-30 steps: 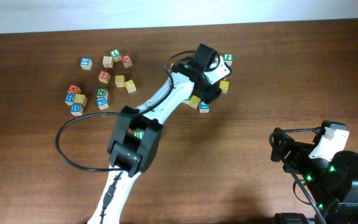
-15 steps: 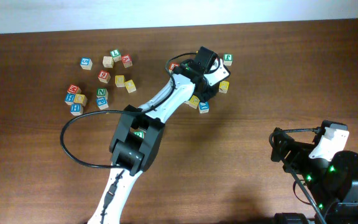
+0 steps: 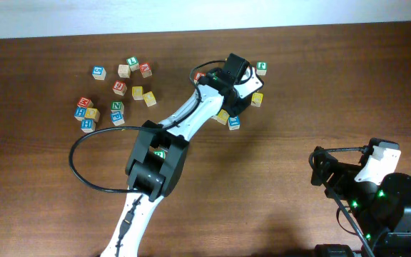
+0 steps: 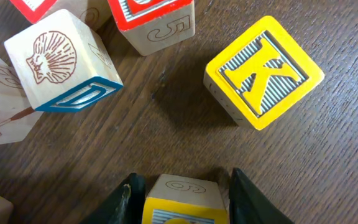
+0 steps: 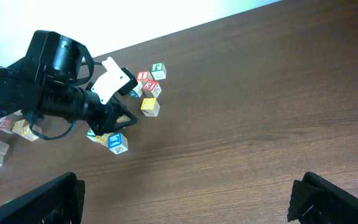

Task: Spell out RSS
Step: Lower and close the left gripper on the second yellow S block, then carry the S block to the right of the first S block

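Yellow-framed cube (image 4: 182,205): a small wooden block, pale bare wood on the side, with a glossy yellow border on its upper face; the letter is cut off by the picture's edge.
Facing: the yellow face looks up at the left wrist camera; the side with a faint engraved curl faces the K cube (image 4: 263,71). All its edges look equal, so no long axis shows; it sits square to the fingers.
Place: on the worktop (image 4: 166,124), in the right-hand cluster of blocks under the left arm's wrist.
Left claw (image 4: 182,186): its dark fingers (image 4: 129,199) stand closed in against two opposite sides of the block; whether the block is lifted cannot be told.
Right claw (image 5: 188,205): fingers spread wide at the picture's lower corners, nothing between them, well apart from the blocks.
K cube: yellow raised letter on a ribbed white field, turned diagonally.
Shell cube (image 4: 61,65): brown scallop print, blue-framed side.
Worktop: dark brown wood grain.
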`<control>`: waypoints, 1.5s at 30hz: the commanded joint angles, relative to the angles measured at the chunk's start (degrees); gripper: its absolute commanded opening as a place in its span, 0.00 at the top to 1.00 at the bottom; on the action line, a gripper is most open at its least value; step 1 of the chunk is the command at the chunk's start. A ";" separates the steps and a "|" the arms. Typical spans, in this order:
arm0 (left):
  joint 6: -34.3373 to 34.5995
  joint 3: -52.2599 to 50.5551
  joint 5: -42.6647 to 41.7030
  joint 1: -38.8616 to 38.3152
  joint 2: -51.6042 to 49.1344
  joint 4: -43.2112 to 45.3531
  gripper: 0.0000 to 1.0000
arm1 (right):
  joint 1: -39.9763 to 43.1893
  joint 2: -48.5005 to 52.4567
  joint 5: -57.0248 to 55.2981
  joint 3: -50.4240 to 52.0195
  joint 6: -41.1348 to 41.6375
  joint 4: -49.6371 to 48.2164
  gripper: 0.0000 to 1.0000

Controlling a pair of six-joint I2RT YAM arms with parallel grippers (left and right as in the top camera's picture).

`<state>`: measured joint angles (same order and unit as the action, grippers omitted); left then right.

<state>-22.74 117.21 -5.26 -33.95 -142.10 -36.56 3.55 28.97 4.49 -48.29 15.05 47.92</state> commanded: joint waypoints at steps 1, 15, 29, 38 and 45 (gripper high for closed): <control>2.56 0.07 0.55 0.09 -0.72 0.09 0.64 | 0.07 -0.33 -0.48 0.20 0.20 -0.17 0.02; 10.58 0.39 0.57 0.09 0.28 -1.49 0.73 | 0.07 -0.33 -0.50 0.20 0.20 -0.17 0.02; 23.87 0.50 0.57 0.70 17.25 -2.58 0.73 | 0.07 -0.33 -0.48 0.20 0.20 -0.17 0.02; 26.64 0.48 0.59 2.14 24.50 -24.24 0.85 | 0.07 -0.33 -0.48 0.20 0.20 -0.17 0.02; 29.64 -0.07 0.59 2.10 24.37 -34.58 0.91 | 0.07 -0.33 -0.48 0.20 0.20 -0.17 0.02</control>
<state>4.34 117.43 -4.89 -32.03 -117.64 -69.36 3.55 28.97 4.47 -48.29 15.03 47.92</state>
